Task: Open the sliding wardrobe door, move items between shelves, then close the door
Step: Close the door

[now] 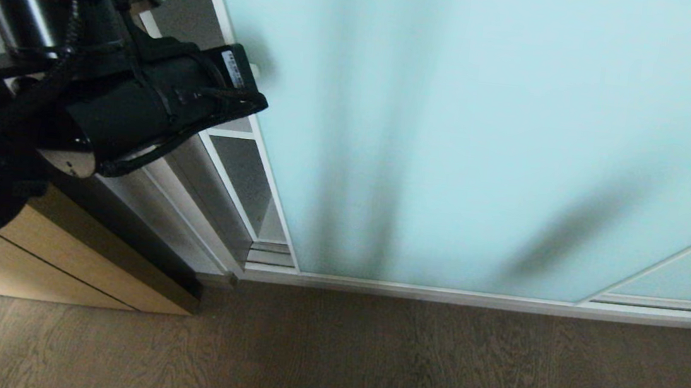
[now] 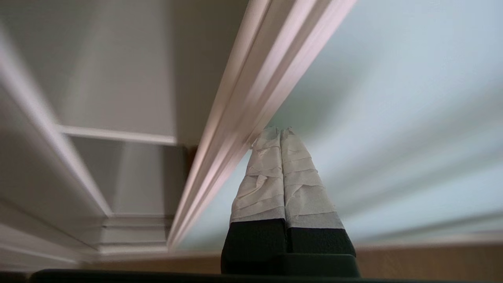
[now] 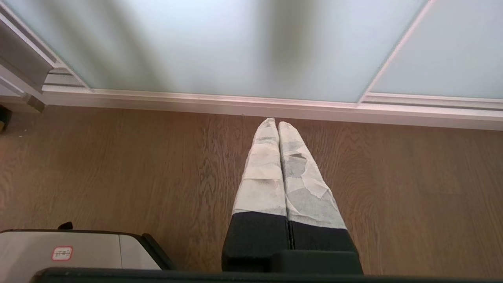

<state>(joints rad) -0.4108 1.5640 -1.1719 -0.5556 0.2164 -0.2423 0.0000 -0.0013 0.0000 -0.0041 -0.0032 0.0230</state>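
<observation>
Left gripper [image 2: 279, 131], fingers pressed together and holding nothing, sits with its tips at the sliding wardrobe door [image 1: 484, 137], just beside that door's silver-white frame edge. The left wrist view shows the taped tips there; the head view hides all but a bit of them behind the arm. Beside the door's edge a white shelf [image 2: 118, 135] shows. Right gripper [image 3: 278, 125], also closed and empty, hangs over the wood floor [image 3: 118, 165] before the door.
</observation>
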